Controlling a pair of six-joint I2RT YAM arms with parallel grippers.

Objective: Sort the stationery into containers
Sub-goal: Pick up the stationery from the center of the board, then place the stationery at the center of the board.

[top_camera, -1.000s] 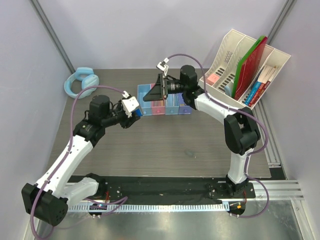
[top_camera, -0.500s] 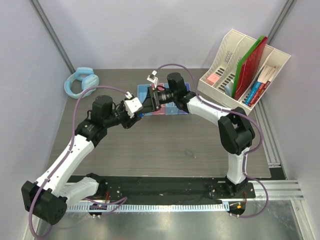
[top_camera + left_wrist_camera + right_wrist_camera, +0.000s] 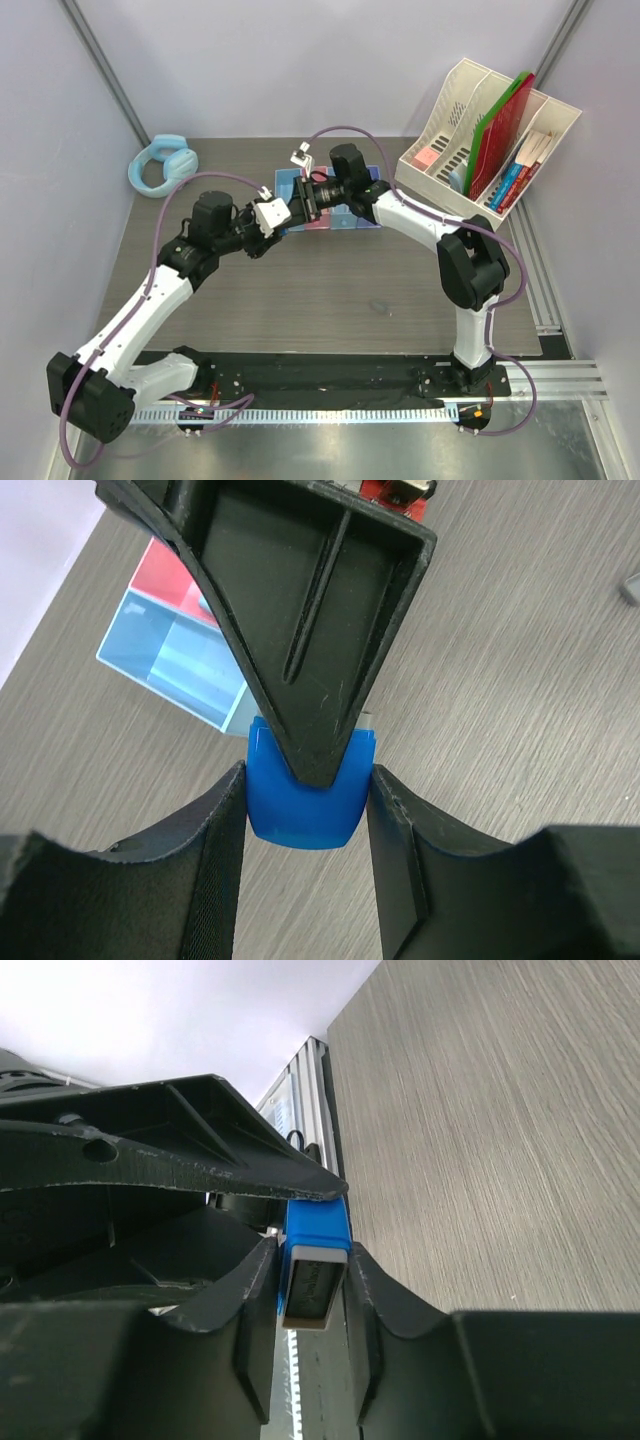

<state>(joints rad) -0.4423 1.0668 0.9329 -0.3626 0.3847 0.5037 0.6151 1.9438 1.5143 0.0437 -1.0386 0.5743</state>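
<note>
A blue block (image 3: 305,805) hangs well above the table, and both grippers pinch it at once. My left gripper (image 3: 306,815) is shut on its rounded end, its pads pressed to both sides. My right gripper (image 3: 312,1285) comes in from the opposite side and is shut on the block (image 3: 316,1245) across its grey-faced end. In the top view the two grippers meet tip to tip (image 3: 285,212) and hide the block. The containers (image 3: 345,215), a row of blue, pink and purple bins, stand right behind them. One blue bin (image 3: 170,660) shows beyond the block.
Light blue headphones (image 3: 160,165) lie at the back left. A cream slotted file organiser (image 3: 490,130) with red and green folders stands at the back right. A small grey item (image 3: 380,307) lies on the wooden table (image 3: 330,290) in front of the right arm.
My right gripper came down a little to my left gripper and shut its jaws on the blue block. The left gripper kept its hold and shifted slightly right.
</note>
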